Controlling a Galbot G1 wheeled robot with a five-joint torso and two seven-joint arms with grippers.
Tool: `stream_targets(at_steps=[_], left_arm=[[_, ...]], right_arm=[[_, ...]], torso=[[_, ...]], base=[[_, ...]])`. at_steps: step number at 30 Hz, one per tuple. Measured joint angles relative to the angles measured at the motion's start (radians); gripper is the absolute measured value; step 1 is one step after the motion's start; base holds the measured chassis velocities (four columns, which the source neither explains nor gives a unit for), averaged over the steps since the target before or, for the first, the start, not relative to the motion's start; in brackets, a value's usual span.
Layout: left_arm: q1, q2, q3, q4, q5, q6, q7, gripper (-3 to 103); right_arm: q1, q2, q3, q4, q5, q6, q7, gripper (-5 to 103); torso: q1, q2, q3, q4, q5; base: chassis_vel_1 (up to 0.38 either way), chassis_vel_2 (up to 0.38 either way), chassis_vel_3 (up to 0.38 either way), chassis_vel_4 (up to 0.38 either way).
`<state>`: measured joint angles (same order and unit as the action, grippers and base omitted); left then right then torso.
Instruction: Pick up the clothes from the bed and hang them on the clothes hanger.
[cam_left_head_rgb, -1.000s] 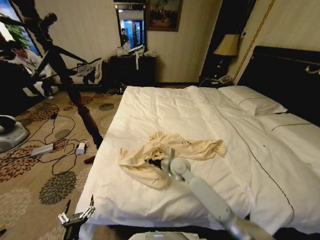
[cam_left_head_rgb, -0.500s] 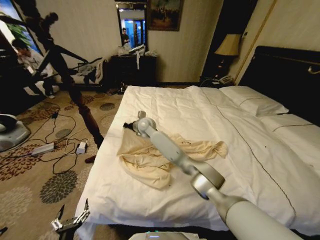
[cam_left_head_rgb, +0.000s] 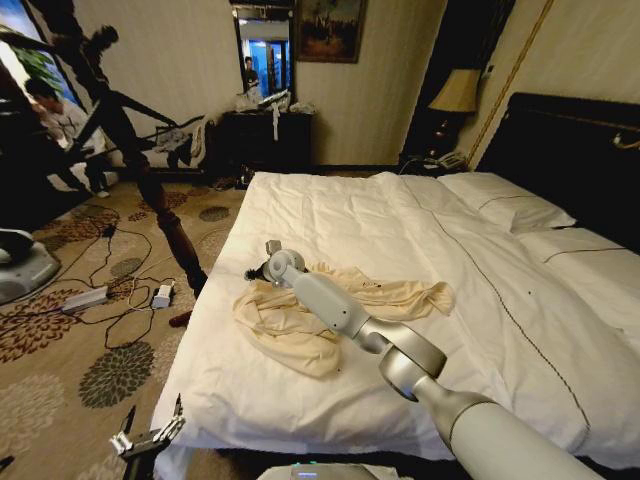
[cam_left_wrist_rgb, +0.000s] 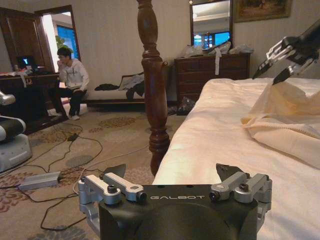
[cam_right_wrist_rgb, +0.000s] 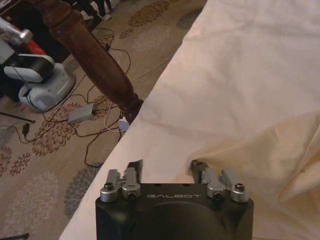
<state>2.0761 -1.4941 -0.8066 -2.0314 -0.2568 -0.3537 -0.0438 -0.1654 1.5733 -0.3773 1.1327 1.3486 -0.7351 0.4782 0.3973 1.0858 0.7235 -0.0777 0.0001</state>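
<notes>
The clothes, a wrinkled cream shirt (cam_left_head_rgb: 300, 320), lie in a heap on the bed's white duvet (cam_left_head_rgb: 400, 220) near its left edge. My right gripper (cam_left_head_rgb: 256, 270) hangs open just over the shirt's far left corner. In the right wrist view the right gripper (cam_right_wrist_rgb: 165, 167) has its fingers apart, straddling the shirt's edge (cam_right_wrist_rgb: 260, 160). The left wrist view shows that same gripper (cam_left_wrist_rgb: 265, 79) above the shirt's (cam_left_wrist_rgb: 285, 110) raised fold. My left gripper (cam_left_head_rgb: 150, 432) is open and low beside the bed's near corner. The clothes hanger is out of view.
A tall dark wooden coat stand (cam_left_head_rgb: 150, 190) rises from the carpet just left of the bed, close to the right gripper. Cables and a power strip (cam_left_head_rgb: 85, 298) lie on the floor, beside a white machine base (cam_left_head_rgb: 20, 265). A dark dresser (cam_left_head_rgb: 265, 135) stands at the far wall.
My right arm swung from the shirt's near side across to its far left corner, and rose slightly. The left gripper has hardly moved.
</notes>
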Motion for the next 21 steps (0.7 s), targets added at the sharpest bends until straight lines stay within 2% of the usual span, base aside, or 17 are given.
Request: stream_targets(at_steps=[2,3,4,5,8,9,10,11,12,13,14,15,16,17,18,20,21], left_arm=[[-0.006,0.003,0.006,-0.009,0.004,0.012,0.002,100],[-0.012,0.005,0.009,-0.012,0.007,0.018,0.002,100],[-0.019,0.006,0.01,-0.013,0.01,0.022,0.003,100],[-0.019,0.006,0.01,-0.013,0.01,0.022,0.003,100],[-0.032,0.004,0.015,-0.014,0.02,0.031,0.004,100],[-0.032,0.002,0.015,-0.016,0.023,0.031,0.004,100],[-0.032,0.002,0.015,-0.016,0.023,0.031,0.004,100],[-0.03,0.001,0.015,-0.019,0.024,0.031,0.004,100],[-0.023,0.0,0.012,-0.02,0.023,0.03,0.004,100],[-0.016,0.001,0.008,-0.021,0.021,0.024,0.004,100],[-0.016,0.001,0.008,-0.021,0.021,0.024,0.004,100],[-0.012,0.002,0.005,-0.021,0.016,0.019,0.004,100],[-0.007,0.004,0.001,-0.017,0.01,0.013,0.003,100],[-0.005,0.007,0.0,-0.013,0.007,0.007,0.003,100],[-0.005,0.007,0.0,-0.013,0.007,0.007,0.003,100],[-0.006,0.007,0.001,-0.007,0.005,0.002,0.002,100],[-0.008,0.007,0.004,-0.006,0.006,0.002,0.002,100]], right_arm=[[0.002,-0.044,-0.013,0.057,0.047,0.0,0.034,65],[0.0,-0.058,-0.014,0.084,0.083,0.0,0.059,65],[-0.002,-0.064,-0.012,0.103,0.12,0.0,0.084,71],[-0.002,-0.064,-0.012,0.103,0.12,0.0,0.084,71],[-0.002,-0.022,0.034,0.051,0.147,-0.004,0.148,86],[0.008,0.01,0.054,-0.006,0.14,-0.004,0.199,91],[0.008,0.01,0.054,-0.006,0.14,-0.004,0.199,91],[0.021,0.025,0.057,-0.058,0.119,-0.004,0.251,91],[0.034,0.031,0.038,-0.114,0.065,-0.004,0.287,96],[0.042,0.027,-0.011,-0.151,-0.045,-0.004,0.269,99],[0.042,0.027,-0.011,-0.151,-0.045,-0.004,0.269,99],[0.043,0.007,-0.059,-0.163,-0.157,-0.004,0.232,100],[0.043,-0.025,-0.109,-0.163,-0.267,-0.004,0.192,100],[0.038,-0.047,-0.136,-0.153,-0.334,-0.004,0.163,100],[0.038,-0.047,-0.136,-0.153,-0.334,-0.004,0.163,100],[0.021,-0.077,-0.147,-0.126,-0.476,0.005,0.082,100],[0.017,-0.091,-0.148,-0.11,-0.558,0.041,0.037,100]], torso=[[0.0,0.0,0.0,-0.0006,0.0],[0.0,0.0,0.0,-0.0008,0.0],[0.0,0.0,0.0,-0.0009,0.0001],[0.0,0.0,0.0,-0.0009,0.0001],[0.0,0.0,0.0,-0.0003,-0.0001],[0.0,0.0,0.0,0.0004,0.0001],[0.0,0.0,0.0,0.0004,0.0001],[0.0,0.0,0.0,0.001,0.0],[0.0,0.0,0.0,0.0001,-0.0003],[0.0,0.0,0.0,0.0002,-0.0001],[0.0,0.0,0.0,0.0002,-0.0001],[0.0,0.0,0.0,0.0006,0.0],[0.0,0.0,0.0,-0.0002,0.0],[0.0,0.0,0.0,-0.0011,-0.0002],[0.0,0.0,0.0,-0.0011,-0.0002],[0.0,0.0,0.0,-0.0012,0.0001],[0.0,0.0,0.0,-0.0004,0.0002]], base=[[0.0,0.0,0.0,0.0],[0.0,0.0,0.0,0.0],[0.0,0.0,0.0,0.0],[0.0,0.0,0.0,0.0],[0.0,0.0,0.0,0.0],[0.0,0.0,0.0,0.0],[0.0,0.0,0.0,0.0],[0.0,0.0,0.0,0.0],[0.0,0.0,0.0,0.0],[0.0,0.0,0.0,0.0],[0.0,0.0,0.0,0.0],[0.0,0.0,0.0,0.0],[0.0,0.0,0.0,0.0],[0.0,0.0,0.0,0.0],[0.0,0.0,0.0,0.0],[0.0,0.0,0.0,0.0],[0.0,0.0,0.0,0.0]])
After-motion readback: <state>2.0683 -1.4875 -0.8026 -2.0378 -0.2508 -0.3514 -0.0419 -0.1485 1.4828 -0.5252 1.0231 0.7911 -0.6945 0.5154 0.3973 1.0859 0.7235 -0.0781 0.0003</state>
